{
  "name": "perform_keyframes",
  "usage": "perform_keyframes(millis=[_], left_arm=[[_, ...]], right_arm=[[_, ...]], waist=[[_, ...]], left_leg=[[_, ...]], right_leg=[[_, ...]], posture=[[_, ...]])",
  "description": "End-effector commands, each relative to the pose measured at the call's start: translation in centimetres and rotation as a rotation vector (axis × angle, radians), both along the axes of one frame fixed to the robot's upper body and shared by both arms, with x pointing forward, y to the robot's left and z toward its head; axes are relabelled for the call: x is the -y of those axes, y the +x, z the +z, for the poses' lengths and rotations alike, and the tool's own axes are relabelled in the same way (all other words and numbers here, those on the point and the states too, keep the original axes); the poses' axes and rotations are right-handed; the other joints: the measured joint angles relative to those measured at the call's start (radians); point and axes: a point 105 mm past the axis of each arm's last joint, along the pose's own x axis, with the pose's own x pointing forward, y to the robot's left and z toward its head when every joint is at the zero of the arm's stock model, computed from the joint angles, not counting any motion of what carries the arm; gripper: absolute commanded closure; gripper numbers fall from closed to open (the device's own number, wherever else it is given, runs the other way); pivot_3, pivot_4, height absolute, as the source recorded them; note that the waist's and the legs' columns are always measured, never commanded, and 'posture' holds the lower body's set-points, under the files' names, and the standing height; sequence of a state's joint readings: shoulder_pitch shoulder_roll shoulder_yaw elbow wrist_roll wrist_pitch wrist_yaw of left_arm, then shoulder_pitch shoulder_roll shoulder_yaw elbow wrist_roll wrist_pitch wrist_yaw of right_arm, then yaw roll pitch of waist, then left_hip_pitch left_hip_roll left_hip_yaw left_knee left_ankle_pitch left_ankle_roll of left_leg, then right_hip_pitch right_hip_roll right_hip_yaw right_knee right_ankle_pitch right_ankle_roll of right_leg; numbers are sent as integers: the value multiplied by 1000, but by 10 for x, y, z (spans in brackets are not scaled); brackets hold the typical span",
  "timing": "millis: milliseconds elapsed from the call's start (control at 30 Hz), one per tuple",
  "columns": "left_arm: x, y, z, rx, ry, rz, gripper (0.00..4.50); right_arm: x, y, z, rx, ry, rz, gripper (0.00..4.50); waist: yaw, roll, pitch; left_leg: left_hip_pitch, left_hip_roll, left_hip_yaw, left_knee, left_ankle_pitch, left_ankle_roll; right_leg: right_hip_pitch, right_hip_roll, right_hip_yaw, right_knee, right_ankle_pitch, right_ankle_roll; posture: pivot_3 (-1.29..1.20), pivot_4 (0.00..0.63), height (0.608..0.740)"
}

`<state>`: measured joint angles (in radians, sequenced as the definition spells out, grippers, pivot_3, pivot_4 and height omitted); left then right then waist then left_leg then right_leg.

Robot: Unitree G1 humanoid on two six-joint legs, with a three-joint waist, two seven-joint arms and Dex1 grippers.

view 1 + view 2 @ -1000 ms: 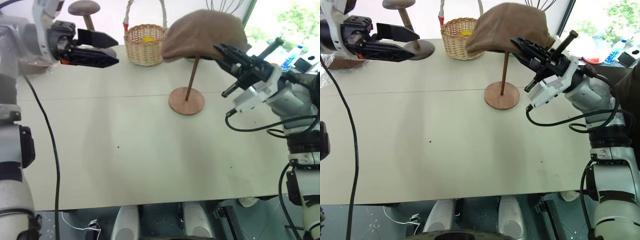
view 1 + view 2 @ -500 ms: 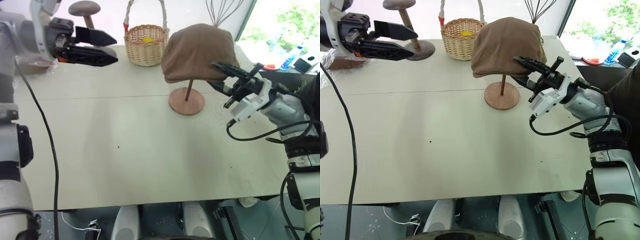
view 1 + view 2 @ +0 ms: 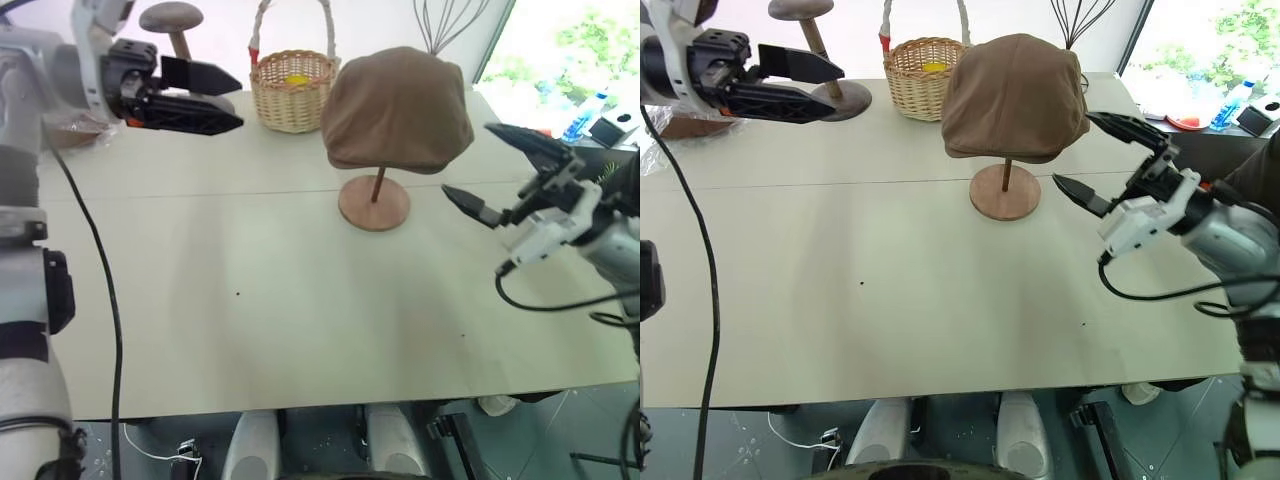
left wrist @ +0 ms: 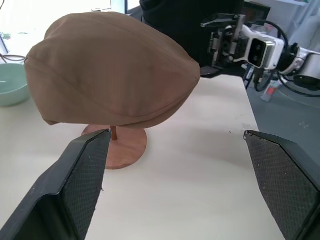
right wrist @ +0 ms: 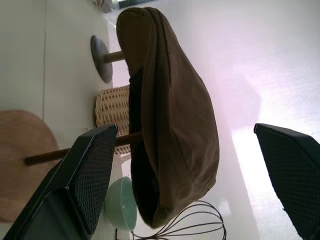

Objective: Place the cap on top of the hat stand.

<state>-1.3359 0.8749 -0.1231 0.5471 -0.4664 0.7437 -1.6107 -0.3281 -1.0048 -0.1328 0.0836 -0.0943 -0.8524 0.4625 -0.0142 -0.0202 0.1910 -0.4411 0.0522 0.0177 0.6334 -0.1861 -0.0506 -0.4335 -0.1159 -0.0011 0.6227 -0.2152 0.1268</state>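
On the left, the left gripper (image 3: 215, 95) has kept its place above the pale surface (image 3: 250, 300), jaws apart and empty, level with the wicker basket (image 3: 290, 90) and the short dark stand (image 3: 170, 25). Further right, the soft brown fabric flat cap (image 3: 398, 108) now sits unheld over the top of the tall reddish-brown wooden hat stand (image 3: 375, 200), since the right gripper (image 3: 500, 175) has let go, spread its jaws and drawn back clear of it, so the placing looks done. The head views hide the cap's underside, while the right wrist view looks up into its hollow and shows the slanted rod running inside it.
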Motion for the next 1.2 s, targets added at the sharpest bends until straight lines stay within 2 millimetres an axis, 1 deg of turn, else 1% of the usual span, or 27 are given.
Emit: perform_keyframes(millis=[33,67,133,167,233,300,367,400,433,500,533,633,767,867,967,1200], left_arm=[[-4,-4,10,55,-34,-8,0],[-5,-3,9,54,-37,-6,0],[-6,-2,9,58,-43,-2,0],[-7,-2,10,60,-48,1,0],[-8,-2,10,65,-54,4,0],[-10,-4,10,72,-51,4,0],[-10,-5,10,75,-49,2,0],[-11,-6,10,76,-49,4,0],[-13,-7,10,77,-48,8,0],[-17,-8,9,82,-44,23,0],[-21,-9,8,86,-40,33,0],[-31,-15,8,91,-33,61,0],[-39,-21,9,97,-28,93,0],[-43,-25,8,100,-21,110,0],[-43,-26,7,103,-21,117,0],[-43,-25,7,102,-15,130,0]], right_arm=[[-1,-23,18,10,-101,-20,25],[1,-27,16,-33,-136,-37,25],[9,-27,25,-136,-142,-104,25],[16,-26,36,-224,-84,-149,25],[22,-26,52,-366,22,-184,25],[24,-28,65,-553,139,-164,25],[25,-32,69,-704,207,-140,25],[24,-35,71,-748,211,-112,25],[27,-33,74,-831,258,-108,25],[30,-34,86,-875,288,-60,25],[33,-32,86,-949,321,-60,25],[41,-24,91,-1055,402,-55,25],[44,-18,101,-1076,441,2,25],[48,-11,105,-1092,476,-5,25],[50,-9,106,-1104,482,6,25],[51,-6,103,-1117,465,-2,25]], waist=[[-1,0,0],[-2,0,0],[-2,0,0],[-3,0,0],[-1,0,0],[1,0,0],[2,0,0],[2,0,0],[2,0,0],[1,0,1],[0,0,1],[-2,0,1],[-3,0,1],[-1,0,1],[2,0,1],[-1,0,1]], left_leg=[[0,0,0,1,0,0],[0,0,0,1,0,0],[1,0,0,1,0,0],[1,0,0,2,0,0],[2,0,0,2,0,0],[2,0,0,3,0,0],[2,0,0,3,0,0],[2,0,0,3,0,0],[2,0,0,3,0,1],[2,0,0,4,0,1],[2,0,0,4,0,1],[1,0,0,3,-1,1],[-2,0,0,3,-1,1],[-2,0,1,3,-1,1],[-3,0,1,3,-1,1],[-3,0,1,3,-1,1]], right_leg=[[0,0,0,0,0,0],[0,0,0,0,0,-1],[2,0,1,0,0,-1],[2,0,1,0,0,-1],[3,0,1,0,0,-1],[3,0,1,0,0,-2],[4,0,1,0,0,-2],[4,0,1,-1,0,-2],[4,0,1,-1,0,-2],[4,-1,1,-1,0,-2],[4,-1,1,-2,0,-2],[3,-1,0,-3,0,-2],[-1,-1,1,-2,0,-2],[-2,-1,1,-2,0,-2],[-2,-1,1,-2,0,-2],[-2,-1,1,-2,0,-2]], posture=[[0,150,728],[0,150,728],[0,150,728],[0,150,728],[0,150,728],[0,150,728],[0,150,728],[0,150,728],[0,150,728],[0,150,728],[0,150,728],[0,150,728],[0,150,728],[0,150,728],[0,150,728],[0,150,728]])
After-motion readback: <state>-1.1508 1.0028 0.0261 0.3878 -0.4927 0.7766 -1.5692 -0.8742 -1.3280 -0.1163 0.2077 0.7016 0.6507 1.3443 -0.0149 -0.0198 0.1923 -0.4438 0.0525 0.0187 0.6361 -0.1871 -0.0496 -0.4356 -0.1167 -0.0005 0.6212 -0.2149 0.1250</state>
